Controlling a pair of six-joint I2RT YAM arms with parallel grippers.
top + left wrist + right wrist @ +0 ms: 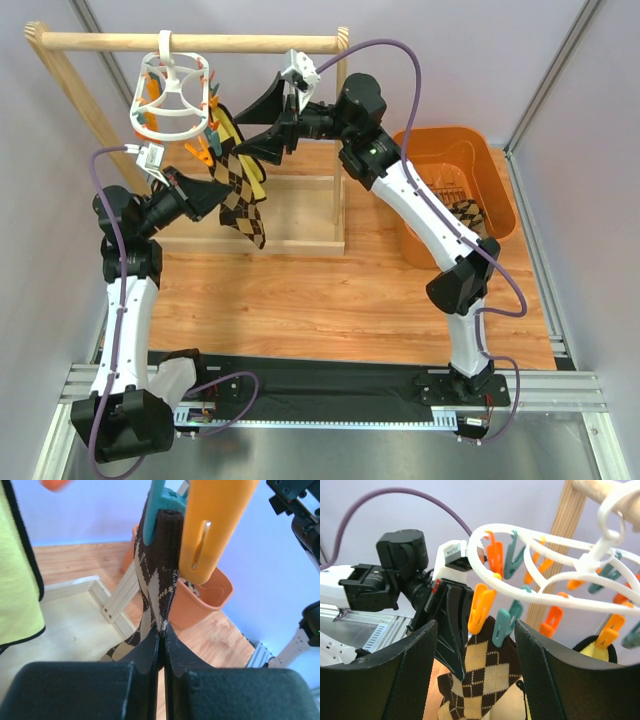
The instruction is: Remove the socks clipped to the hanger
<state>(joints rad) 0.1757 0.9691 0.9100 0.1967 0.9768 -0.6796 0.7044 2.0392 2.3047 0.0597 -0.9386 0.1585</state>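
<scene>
The white ring hanger (pixel 165 95) hangs by its hook from the wooden rail, with orange and teal clips below it. An argyle sock (pixel 240 185) hangs from a teal clip (pixel 157 500), next to an orange clip (pixel 215 525). My left gripper (pixel 220 190) is shut on this sock; in the left wrist view the fingers (pixel 162 627) pinch its edge (pixel 160 580). My right gripper (pixel 250 125) is open. Its fingers (pixel 475 630) point toward the teal clip (pixel 505 625) and the sock top (pixel 490 680), apart from both. The hanger also shows in the right wrist view (pixel 545 565).
A yellow-green fabric piece with black trim (pixel 17 580) hangs clipped beside the argyle sock. An orange bin (pixel 450 150) at the right holds an argyle sock (pixel 465 212). The wooden rail frame (pixel 190 42) stands at the back on a wood-grain table.
</scene>
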